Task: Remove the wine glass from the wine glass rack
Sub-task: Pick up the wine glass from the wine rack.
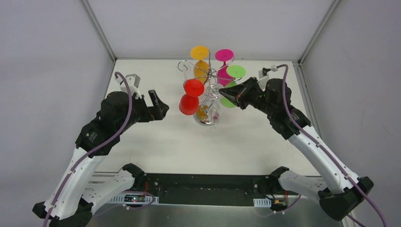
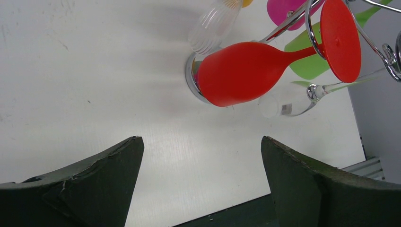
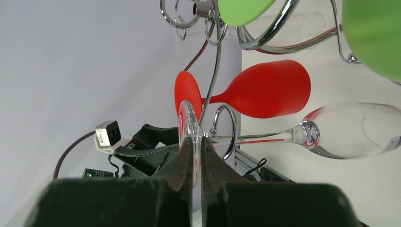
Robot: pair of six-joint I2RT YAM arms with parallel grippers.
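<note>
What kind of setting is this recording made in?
Probably a robot lab test cell, not a kitchen: plain white walls framed by aluminium posts, two arms bolted to a white table, a wine glass rack as prop.

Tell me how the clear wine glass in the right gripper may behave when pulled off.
Probably slippery: the right gripper pinches only the thin, smooth foot of the clear wine glass, so it may swivel. Its bowl hangs far from that grip, likely tipping down. It looks rigid but could snag on the wine glass rack.
</note>
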